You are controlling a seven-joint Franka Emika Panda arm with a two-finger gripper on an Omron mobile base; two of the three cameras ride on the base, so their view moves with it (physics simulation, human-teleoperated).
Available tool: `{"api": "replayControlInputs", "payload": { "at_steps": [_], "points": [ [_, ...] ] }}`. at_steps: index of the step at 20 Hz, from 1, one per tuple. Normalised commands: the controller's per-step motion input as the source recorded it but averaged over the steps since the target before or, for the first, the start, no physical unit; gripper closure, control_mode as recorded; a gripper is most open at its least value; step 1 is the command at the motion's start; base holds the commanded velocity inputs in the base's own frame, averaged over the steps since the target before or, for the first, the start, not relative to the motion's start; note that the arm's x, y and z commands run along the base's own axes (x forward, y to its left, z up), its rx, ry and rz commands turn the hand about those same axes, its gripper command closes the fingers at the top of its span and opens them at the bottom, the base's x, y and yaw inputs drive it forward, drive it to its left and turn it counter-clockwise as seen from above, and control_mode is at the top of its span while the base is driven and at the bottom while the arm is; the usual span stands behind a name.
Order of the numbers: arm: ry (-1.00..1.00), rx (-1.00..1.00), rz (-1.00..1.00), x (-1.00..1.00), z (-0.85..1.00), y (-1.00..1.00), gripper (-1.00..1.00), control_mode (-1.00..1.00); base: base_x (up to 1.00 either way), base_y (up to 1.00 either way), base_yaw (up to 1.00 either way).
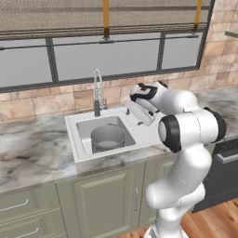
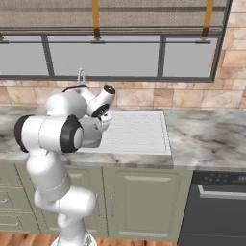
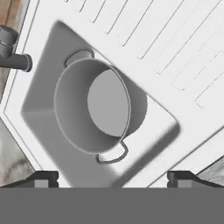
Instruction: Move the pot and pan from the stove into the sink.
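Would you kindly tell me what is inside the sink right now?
The pot stands upright in the sink, empty, with its two loop handles showing. The basin floor beneath it is covered, so nothing under it can be seen. The open end effector is to the right of it.

pot (image 3: 94,107) filling sink (image 3: 48,131) basin, faucet (image 1: 97,93) behind, ribbed drainboard (image 2: 134,132) open

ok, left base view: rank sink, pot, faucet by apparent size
1. sink: largest, its white rim and ribbed drainboard span the counter's middle.
2. pot: sits inside the basin, filling much of it.
3. faucet: smallest in area, though about as tall as the pot is wide; it stands further back, so this ranking is uncertain.
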Motion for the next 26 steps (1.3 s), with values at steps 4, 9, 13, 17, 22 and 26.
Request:
{"api": "replayControlInputs", "payload": {
  "at_steps": [4, 9, 13, 17, 22, 26],
  "points": [
    [0.19, -0.08, 0.05, -0.87, 0.25, -0.06, -1.00, -1.00, 0.00, 0.00, 0.00],
    [0.08, -0.07, 0.18, -0.79, 0.10, 0.00, -1.00, -1.00, 0.00, 0.00, 0.00],
    [0.00, -0.03, 0.29, -0.69, 0.00, 0.00, -1.00, -1.00, 0.00, 0.00, 0.00],
    [0.00, 0.00, 0.33, -0.57, 0.00, -0.02, -1.00, -1.00, 0.00, 0.00, 0.00],
    [-0.22, 0.00, 0.28, -0.41, 0.00, -0.09, -1.00, -1.00, 0.00, 0.00, 0.00],
    [-0.48, -0.03, 0.20, -0.16, 0.00, -0.01, -1.00, -1.00, 0.00, 0.00, 0.00]
  ]
}}
